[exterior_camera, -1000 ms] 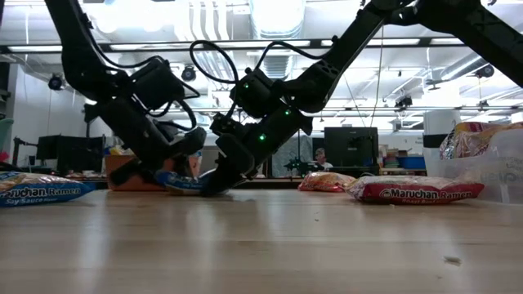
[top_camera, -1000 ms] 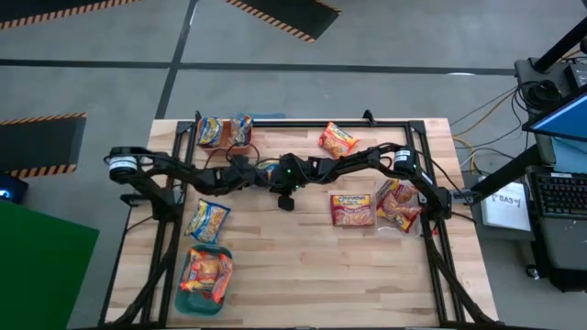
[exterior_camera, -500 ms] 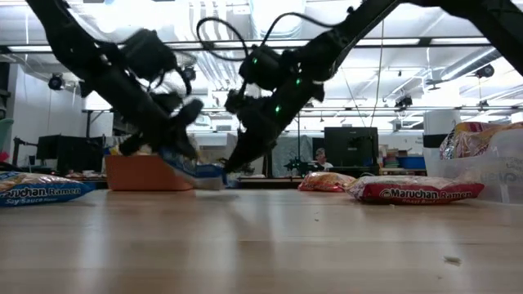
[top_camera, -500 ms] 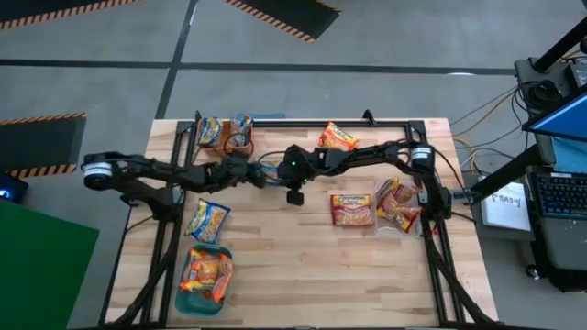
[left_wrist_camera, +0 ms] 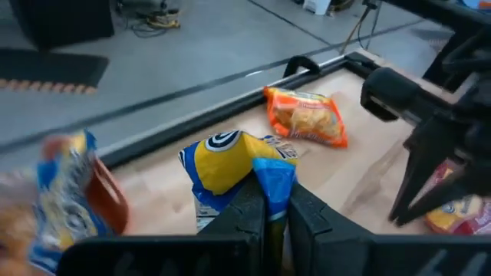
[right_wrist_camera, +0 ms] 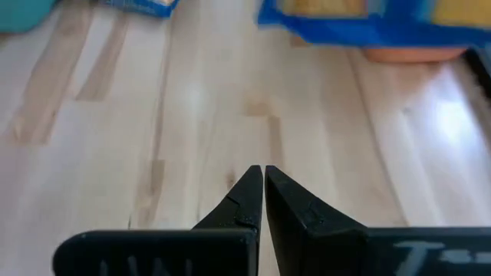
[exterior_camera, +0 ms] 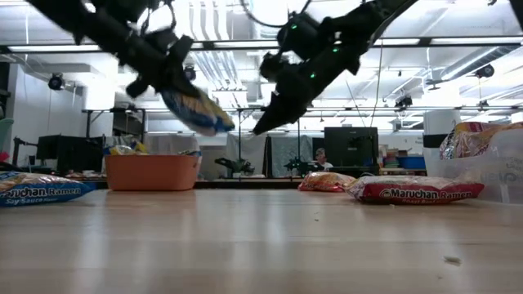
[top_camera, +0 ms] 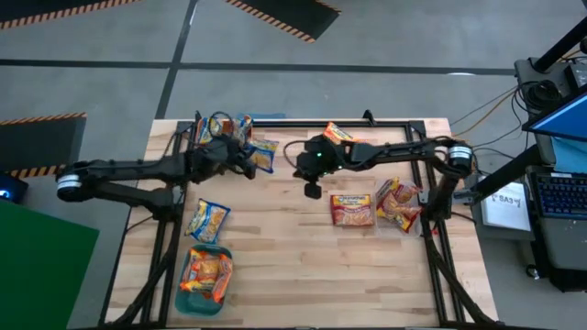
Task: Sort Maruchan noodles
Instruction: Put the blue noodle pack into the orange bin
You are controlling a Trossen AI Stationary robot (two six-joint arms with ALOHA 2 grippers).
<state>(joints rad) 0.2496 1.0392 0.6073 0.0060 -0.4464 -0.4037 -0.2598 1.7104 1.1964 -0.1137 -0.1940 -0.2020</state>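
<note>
Right now my left gripper is pinching one blue-and-yellow packet by its edge, lifted clear of the table near the far rail, just beside the orange bin. In the low view the packet hangs tilted from my fingers, above the bin's rim and a little to its side. My right gripper hovers over bare wood near the table's middle, its two fingers pressed together on nothing.

Counting the rest of the noodles from above: the orange bin at the far left corner holds blue-and-yellow packets — two, I think, though they overlap and my left arm covers part of them. One more blue-and-yellow packet lies flat on the wood on the left side, between that bin and the teal bin. The teal bin, at the near left, holds a pile of orange packets; I cannot separate them well enough to count. One orange packet lies near the far rail, close to my right arm. One red packet lies flat on the right half of the table, and just beside it, towards the right edge, a heap of red packets sits in what seems a clear container — two at least.

So four packets lie alone or in my grip — two blue-and-yellow, one orange, one red — and three groups sit gathered.
</note>
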